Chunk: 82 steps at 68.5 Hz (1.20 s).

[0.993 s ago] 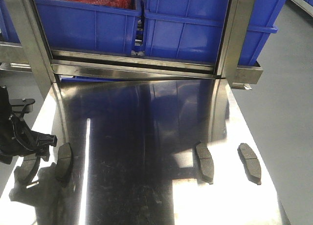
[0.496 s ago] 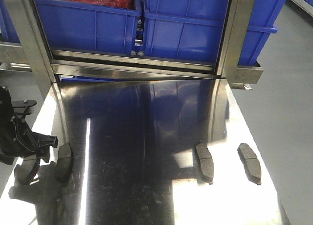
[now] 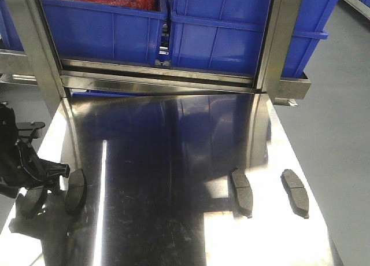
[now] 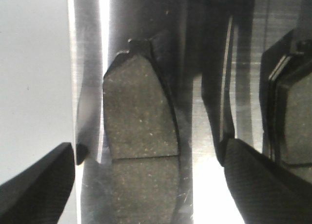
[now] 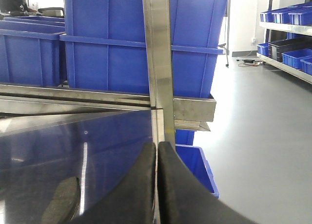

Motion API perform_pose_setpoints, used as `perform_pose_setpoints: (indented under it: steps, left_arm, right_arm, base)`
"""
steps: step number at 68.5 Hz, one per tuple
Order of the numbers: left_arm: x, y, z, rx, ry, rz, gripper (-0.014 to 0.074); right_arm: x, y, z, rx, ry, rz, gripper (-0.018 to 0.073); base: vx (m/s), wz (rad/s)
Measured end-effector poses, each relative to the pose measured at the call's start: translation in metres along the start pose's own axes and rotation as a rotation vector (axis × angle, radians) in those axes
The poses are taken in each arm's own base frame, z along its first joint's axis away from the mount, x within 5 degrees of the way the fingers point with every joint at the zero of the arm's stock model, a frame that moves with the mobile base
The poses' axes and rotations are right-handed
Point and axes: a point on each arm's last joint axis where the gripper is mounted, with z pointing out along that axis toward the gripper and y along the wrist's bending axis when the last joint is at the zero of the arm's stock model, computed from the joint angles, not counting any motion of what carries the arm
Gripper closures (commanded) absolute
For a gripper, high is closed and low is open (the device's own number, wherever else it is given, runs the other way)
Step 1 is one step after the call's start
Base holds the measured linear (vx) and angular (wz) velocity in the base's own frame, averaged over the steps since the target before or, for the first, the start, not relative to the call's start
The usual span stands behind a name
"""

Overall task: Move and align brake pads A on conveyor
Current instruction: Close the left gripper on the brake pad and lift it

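The left gripper (image 4: 146, 153) hangs wide open astride a brake pad (image 4: 139, 112) on the table (image 3: 173, 220); the right gripper (image 5: 157, 156) is closed, empty.

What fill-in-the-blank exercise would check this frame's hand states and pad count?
The left hand straddles a brake pad with its fingers ____.
The right hand is ____, holding nothing.
The steel table carries ____ brake pads altogether.
The crates behind are ____.
Missing: open; shut; four; blue.
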Motion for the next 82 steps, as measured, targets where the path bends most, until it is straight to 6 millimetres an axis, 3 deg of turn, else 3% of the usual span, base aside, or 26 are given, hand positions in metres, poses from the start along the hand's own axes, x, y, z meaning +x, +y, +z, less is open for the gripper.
perform_pose_setpoints:
  steps: [28,82]
  left_arm:
    - [0.0000,0.0000,0.0000,0.000,0.000,0.000,0.0237]
    - [0.0000,0.0001,0.0000,-0.002,0.000,0.010,0.0457]
  right_arm:
    - [0.0000,0.0000,0.0000,0.000,0.000,0.000,0.0562]
    - [0.0000,0.0000,0.0000,0.000,0.000,0.000,0.0562]
  base:
    - [0.00,0.00]
    - [0.00,0.00]
